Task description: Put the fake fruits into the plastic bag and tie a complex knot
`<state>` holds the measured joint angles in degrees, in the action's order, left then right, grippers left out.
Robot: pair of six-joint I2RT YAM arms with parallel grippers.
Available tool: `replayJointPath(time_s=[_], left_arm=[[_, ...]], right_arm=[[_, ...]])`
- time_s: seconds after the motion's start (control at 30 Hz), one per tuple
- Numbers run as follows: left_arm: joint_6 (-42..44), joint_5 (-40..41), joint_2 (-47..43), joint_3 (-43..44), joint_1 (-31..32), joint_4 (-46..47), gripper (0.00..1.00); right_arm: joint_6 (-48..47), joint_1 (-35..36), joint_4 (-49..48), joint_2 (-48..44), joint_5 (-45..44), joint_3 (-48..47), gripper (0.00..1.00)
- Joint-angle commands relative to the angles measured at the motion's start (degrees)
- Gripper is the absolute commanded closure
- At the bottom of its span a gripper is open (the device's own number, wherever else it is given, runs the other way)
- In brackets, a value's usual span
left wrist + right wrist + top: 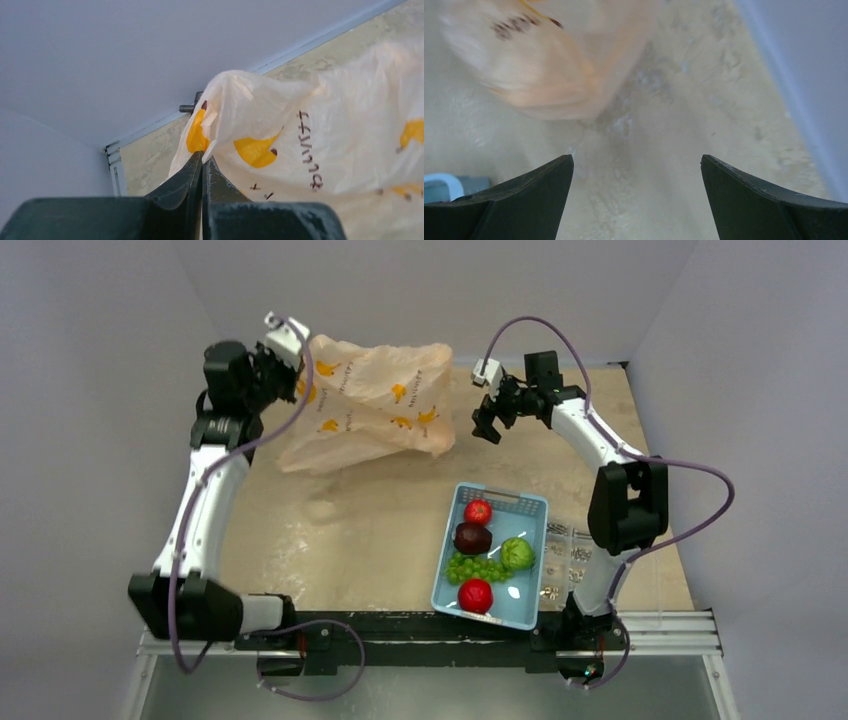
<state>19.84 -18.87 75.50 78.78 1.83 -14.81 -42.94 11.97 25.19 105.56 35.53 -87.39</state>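
My left fingers (187, 182), pinched shut on one fold of the thin pale-orange plastic bag (375, 405) hoisted over the far surface (350, 540), could slip or tear it; my right fingers (534, 195) gape empty; the small plastic fruits (472, 538) lie in the light-blue perforated basket (446, 540).

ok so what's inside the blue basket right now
The blue basket holds five fruits: far red fruit, maroon fruit, grape bunch, light-green fruit, near red fruit. The basket floor under them is only partly covered.
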Motion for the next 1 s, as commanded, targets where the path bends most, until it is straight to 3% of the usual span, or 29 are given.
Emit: replayJointPath(time_s=[0.0,0.1,0.23,0.37,0.47,0.53,0.6,0.77,0.87,0.97], left_arm=[[-10.33,2.66,9.15,12.22,-0.79,-1.16,1.00],[-3.24,-0.58,7.39,11.44,3.96,2.56,1.00],[5.28,-11.33,-2.96,-0.93,7.25,0.82,1.00],[20.27,-20.42,-16.19,-14.03,8.54,-14.99,1.00],[36.30,-24.96,-22.65,-19.64,8.52,-35.34,1.00],[47.09,-25.52,-23.85,-23.58,8.55,-45.61,1.00],[54.42,-21.99,-23.16,-27.88,8.61,-48.72,1.00],[59.05,-12.36,-17.16,-34.20,8.63,-39.86,1.00],[50.43,-10.35,-9.84,-31.60,10.31,-31.13,1.00],[35.72,-10.14,0.63,-22.28,11.02,-24.10,1.00]], right_arm=[[-2.75,-0.89,5.05,0.80,0.77,-3.37,0.01],[4.12,-2.21,4.48,2.94,1.80,-8.93,0.01],[10.51,-4.44,6.08,5.79,5.31,-15.83,0.02],[13.84,-4.91,4.89,5.19,8.15,-16.33,0.02],[15.79,-4.90,4.72,5.28,10.09,-16.40,0.02],[15.95,-4.84,6.62,6.15,11.79,-17.48,0.01],[15.91,-4.61,9.45,7.50,14.78,-18.90,0.01],[13.06,-2.71,15.78,9.79,16.73,-20.95,0.02],[16.85,-2.16,12.99,10.35,17.01,-21.16,0.02],[19.71,-2.16,10.77,12.04,17.03,-24.14,0.02]])
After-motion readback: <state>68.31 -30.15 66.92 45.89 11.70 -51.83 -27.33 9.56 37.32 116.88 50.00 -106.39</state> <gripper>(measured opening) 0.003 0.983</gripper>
